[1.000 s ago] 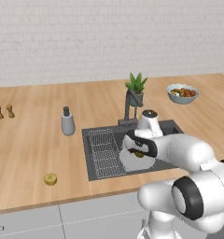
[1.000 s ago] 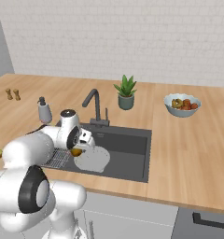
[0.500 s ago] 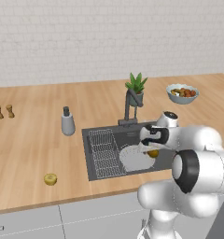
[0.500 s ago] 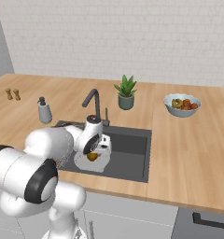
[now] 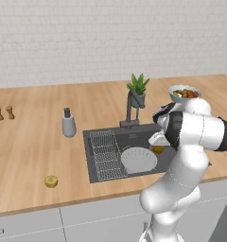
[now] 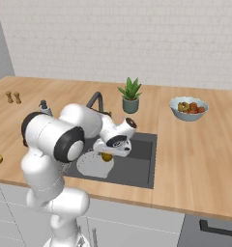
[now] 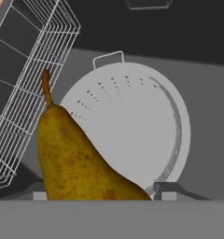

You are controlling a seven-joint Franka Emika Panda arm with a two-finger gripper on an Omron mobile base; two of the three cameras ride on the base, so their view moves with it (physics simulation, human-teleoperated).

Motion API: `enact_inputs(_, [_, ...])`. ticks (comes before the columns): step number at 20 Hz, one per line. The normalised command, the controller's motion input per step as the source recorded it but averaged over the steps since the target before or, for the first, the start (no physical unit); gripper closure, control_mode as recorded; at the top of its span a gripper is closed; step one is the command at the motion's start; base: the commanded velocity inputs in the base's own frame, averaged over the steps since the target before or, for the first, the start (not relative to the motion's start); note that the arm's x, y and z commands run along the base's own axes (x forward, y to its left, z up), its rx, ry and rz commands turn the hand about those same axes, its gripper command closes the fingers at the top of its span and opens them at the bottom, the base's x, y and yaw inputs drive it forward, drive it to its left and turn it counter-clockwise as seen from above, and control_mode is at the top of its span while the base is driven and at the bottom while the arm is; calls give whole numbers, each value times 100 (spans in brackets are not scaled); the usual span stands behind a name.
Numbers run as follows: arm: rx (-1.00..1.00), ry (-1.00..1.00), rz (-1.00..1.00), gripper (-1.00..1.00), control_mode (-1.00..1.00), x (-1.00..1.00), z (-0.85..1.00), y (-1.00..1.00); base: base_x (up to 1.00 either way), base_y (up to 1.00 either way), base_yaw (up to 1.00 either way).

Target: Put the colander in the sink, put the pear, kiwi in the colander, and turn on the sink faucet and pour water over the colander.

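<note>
Gripping the pear (image 7: pixel 76 158) between its two fingers, our gripper (image 6: pixel 108 153) hangs low over the sink (image 5: pixel 144 135), closed on the fruit and carrying it stem-forward. In the hand view the pear sits right in front of the colander (image 7: pixel 132 126), which lies flat on the basin floor with its handle toward the far wall — we judge the fruit is held above the bowl's near rim so that it can drop inside.

We see the wire rack (image 5: pixel 106 153) just beside the colander on the left, close enough that a drift that way would put the pear on the wires instead. On the other side the basin floor lies bare and dark, giving us room to shift. The sink faucet (image 5: pixel 130 111) stands behind at the back rim, no stream running. The kiwi (image 5: pixel 51 181) waits well apart on the wooden counter (image 5: pixel 30 146), near its front edge — our next fetch, we judge.
</note>
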Motion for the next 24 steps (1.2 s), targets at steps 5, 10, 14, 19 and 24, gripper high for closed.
enact_inputs(5, [17, 0, 11, 100, -100, 21, -20, 10, 0, 0, 0])
enact_inputs(10, [5, 0, 2, 100, -100, 11, -28, 14, 0, 0, 0])
enact_inputs(14, [1, 0, 0, 100, -100, 0, -16, 23, 0, 0, 0])
enact_inputs(19, [0, 0, 0, 100, -100, 0, -9, 23, 0, 0, 0])
enact_inputs(24, [0, 0, 0, 100, -100, 0, -24, 12, 0, 0, 0])
